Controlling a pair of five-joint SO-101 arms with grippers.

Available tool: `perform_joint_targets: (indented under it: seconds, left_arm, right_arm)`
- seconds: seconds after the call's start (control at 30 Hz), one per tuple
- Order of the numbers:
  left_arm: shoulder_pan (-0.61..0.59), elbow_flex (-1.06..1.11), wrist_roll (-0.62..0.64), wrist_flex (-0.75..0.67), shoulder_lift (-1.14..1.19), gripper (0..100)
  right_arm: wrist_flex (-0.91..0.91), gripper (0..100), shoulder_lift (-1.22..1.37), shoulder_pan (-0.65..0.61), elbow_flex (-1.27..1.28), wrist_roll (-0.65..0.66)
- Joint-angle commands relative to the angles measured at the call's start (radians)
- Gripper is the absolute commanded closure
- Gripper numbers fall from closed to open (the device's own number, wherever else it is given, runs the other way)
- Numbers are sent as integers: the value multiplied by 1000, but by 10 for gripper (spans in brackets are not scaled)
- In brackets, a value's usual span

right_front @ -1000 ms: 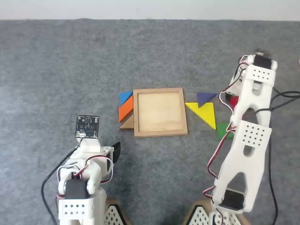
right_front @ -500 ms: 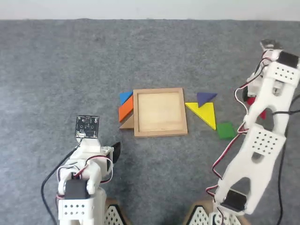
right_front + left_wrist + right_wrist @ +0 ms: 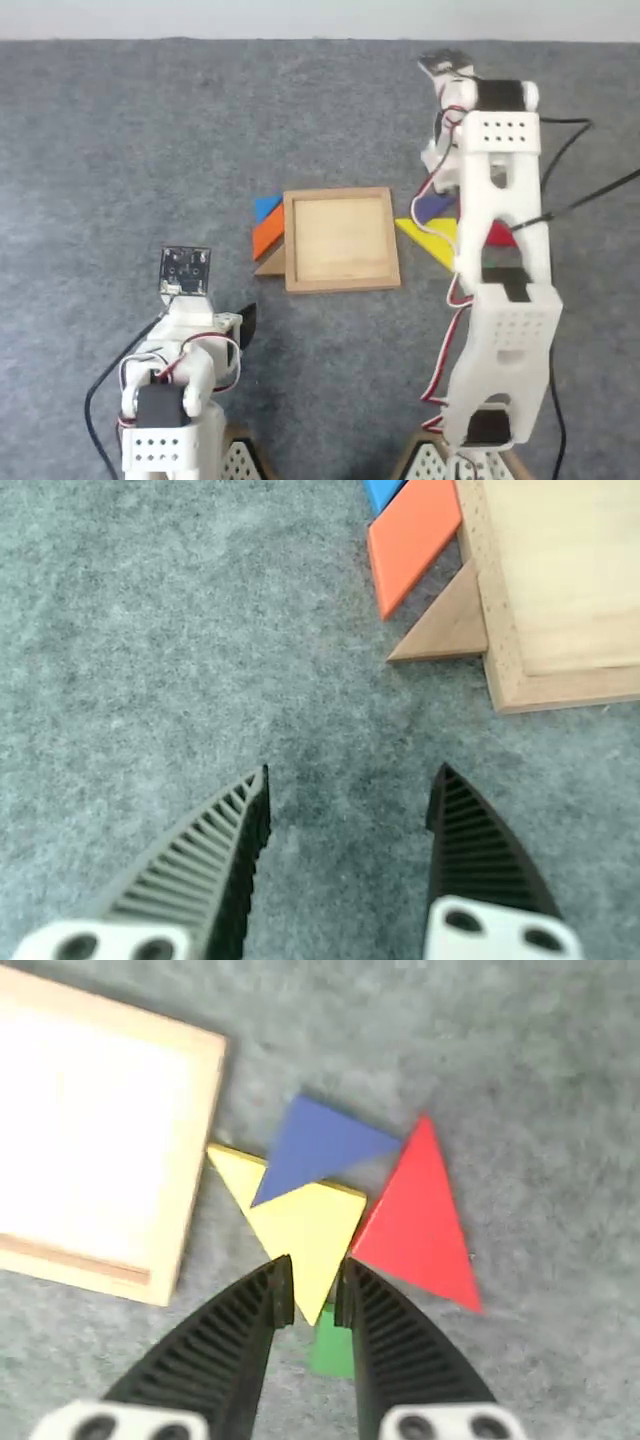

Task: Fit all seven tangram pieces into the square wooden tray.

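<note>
my right gripper (image 3: 310, 1285) hangs nearly shut, empty, its slit over one corner of the yellow triangle (image 3: 428, 238), just right of the tray (image 3: 340, 283) mid-frame; my left gripper (image 3: 350, 790) gapes empty, farther off.

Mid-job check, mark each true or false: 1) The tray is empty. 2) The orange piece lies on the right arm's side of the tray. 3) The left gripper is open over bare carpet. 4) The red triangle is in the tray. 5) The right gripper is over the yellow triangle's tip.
1) True: nothing lies in the tray.
2) False: the orange piece lies against the tray's edge on the left arm's side.
3) True: the left gripper is open, with only carpet between its fingers.
4) False: the red triangle lies on the carpet, beside the yellow triangle.
5) True: the right gripper is over that tip.
</note>
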Motion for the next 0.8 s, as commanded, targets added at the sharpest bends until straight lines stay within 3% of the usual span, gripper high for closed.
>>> perform_joint_targets:
  seconds: [0.0,0.13,0.27,0.77]
  left_arm:
    - [0,-7,-8,6,-11,755]
    - [0,-7,-8,6,-11,755]
    - [0,-7,-8,6,-11,755]
    - [0,-7,-8,6,-11,755]
  right_arm:
    - [41,914,-45,28,34,155]
    - [39,766,5,124,78,391]
    - [39,654,47,154,86,517]
    - [-90,641,240,148,86,615]
